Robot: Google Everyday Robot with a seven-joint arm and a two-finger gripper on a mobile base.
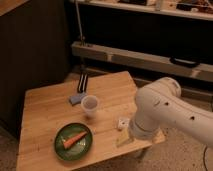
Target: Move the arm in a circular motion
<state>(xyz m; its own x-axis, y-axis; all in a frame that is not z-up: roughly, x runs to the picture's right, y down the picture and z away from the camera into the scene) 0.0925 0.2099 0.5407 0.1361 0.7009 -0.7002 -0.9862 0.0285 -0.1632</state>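
The arm fills the near right. It is a thick, glossy white tube with a bulbous joint and a few dark screw holes, bending down toward the near right edge of the tabletop. Its pale pincer hangs well above the table at that edge, near a small white block; wide or narrow, I cannot tell. To circle well, I'd say it should stay clear and keep the loop small and steady. The clear cup and the green plate with its carrot sit close by on the left.
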